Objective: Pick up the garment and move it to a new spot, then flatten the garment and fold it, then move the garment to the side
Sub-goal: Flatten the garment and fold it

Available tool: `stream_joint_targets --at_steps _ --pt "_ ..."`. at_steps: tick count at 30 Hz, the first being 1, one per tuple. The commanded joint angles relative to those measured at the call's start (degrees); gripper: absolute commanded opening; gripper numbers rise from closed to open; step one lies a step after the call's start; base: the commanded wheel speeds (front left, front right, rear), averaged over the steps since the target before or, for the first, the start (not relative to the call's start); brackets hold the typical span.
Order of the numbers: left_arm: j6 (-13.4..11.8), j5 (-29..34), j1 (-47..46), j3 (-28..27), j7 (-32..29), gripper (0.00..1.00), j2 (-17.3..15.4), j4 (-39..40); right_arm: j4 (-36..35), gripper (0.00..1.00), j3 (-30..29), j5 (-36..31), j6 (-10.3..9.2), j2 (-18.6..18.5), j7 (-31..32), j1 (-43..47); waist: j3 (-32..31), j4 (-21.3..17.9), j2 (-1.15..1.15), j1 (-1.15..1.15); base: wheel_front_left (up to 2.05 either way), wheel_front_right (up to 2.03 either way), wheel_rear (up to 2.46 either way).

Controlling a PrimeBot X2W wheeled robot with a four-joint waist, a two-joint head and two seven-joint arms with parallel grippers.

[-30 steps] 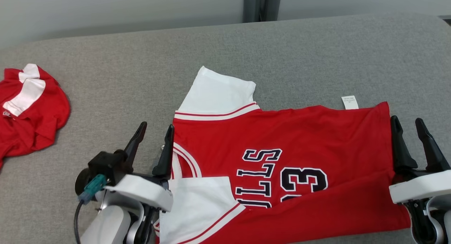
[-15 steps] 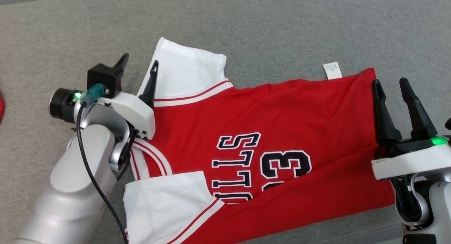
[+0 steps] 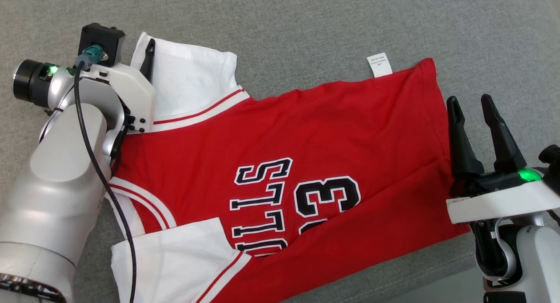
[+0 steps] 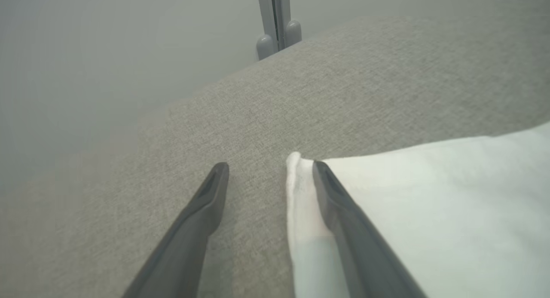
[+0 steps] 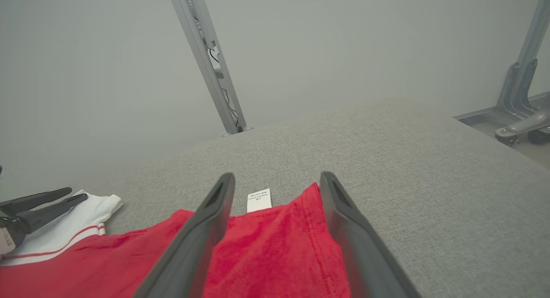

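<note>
Red jersey (image 3: 306, 132) flat, left hand (image 4: 270, 167) advanced onto white sleeve (image 3: 188, 80), fingers apart

Red jersey (image 3: 332, 132) with white sleeves, dark lettering, on grey cloth surface (image 3: 306, 27).

One jersey (image 3: 332, 132); left end effector (image 4: 270, 167), right end effector (image 3: 470, 101): two.

Grey woven-fabric padded table (image 3: 306, 23) in front of me, far edge rounded. Lying directly on it: red jersey with white sleeves (image 3: 315, 132) and black white-edged lettering. It's spread sideways, collar toward my left, hem toward my right. The near long edge is folded up over part of the lettering. Small white care label (image 3: 379, 64) sticks out at the far hem corner, flat on the table.
</note>
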State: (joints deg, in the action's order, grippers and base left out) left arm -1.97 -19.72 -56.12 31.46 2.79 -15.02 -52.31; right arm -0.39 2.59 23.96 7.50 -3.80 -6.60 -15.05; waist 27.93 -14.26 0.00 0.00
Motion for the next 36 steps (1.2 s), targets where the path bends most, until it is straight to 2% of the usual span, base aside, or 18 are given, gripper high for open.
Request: stream_joint_targets --at_steps 1,5,6,7,13,21,24,31,36 --pt "0.60 0.19 -1.25 0.28 -0.10 1.00 -0.08 -1.03 0.28 1.00 0.00 -0.27 -0.02 0.04 -0.46 -0.31 0.18 -0.24 0.00 0.00 0.00 0.00 0.00" --pt "2.00 0.19 -2.55 1.10 -0.45 1.00 0.50 -4.26 0.54 1.00 -0.44 -0.48 -0.02 0.25 -0.67 -0.20 0.45 -0.38 0.00 0.00 0.00 0.00 0.00" --pt "2.42 0.07 -2.79 1.34 -0.62 0.40 0.69 -4.93 0.59 1.00 -0.55 -0.53 -0.02 0.31 -0.71 -0.15 0.48 -0.33 0.00 0.00 0.00 0.00 0.00" --pt "2.89 -0.11 -2.94 1.47 -0.49 0.00 0.92 -5.51 0.71 1.00 -0.70 -0.63 -0.02 0.36 -0.63 -0.12 0.50 -0.25 0.00 0.00 0.00 0.00 0.00" --pt "3.98 -0.64 -3.41 1.96 1.58 0.00 2.39 -7.29 1.38 1.00 -1.71 -1.10 -0.02 0.46 -0.30 -0.09 0.03 0.95 0.00 0.00 0.00 0.00 0.00" --pt "4.39 -2.46 -1.37 1.11 9.47 0.00 5.25 -5.86 2.92 1.00 -4.98 -2.66 -0.02 -1.12 2.10 -1.48 -1.98 5.11 0.00 0.00 0.00 0.00 0.00" --pt "4.34 -3.42 0.91 -0.30 12.04 0.00 6.18 -0.69 4.97 1.00 -7.31 -3.76 -0.02 -3.06 5.50 -3.25 -3.08 7.78 0.00 0.00 0.00 0.00 0.00" --pt "0.72 -0.57 10.69 -2.50 12.45 0.00 6.51 18.00 11.03 1.00 -10.23 -4.45 -0.02 -6.99 11.43 -7.48 -3.81 11.80 0.00 0.00 0.00 0.00 0.00" --pt "-0.21 0.53 16.90 -2.77 12.47 0.00 7.52 25.20 17.59 1.00 -10.99 -4.02 -0.02 -9.69 14.76 -10.36 -4.27 14.02 0.00 0.00 0.00 0.00 0.00"
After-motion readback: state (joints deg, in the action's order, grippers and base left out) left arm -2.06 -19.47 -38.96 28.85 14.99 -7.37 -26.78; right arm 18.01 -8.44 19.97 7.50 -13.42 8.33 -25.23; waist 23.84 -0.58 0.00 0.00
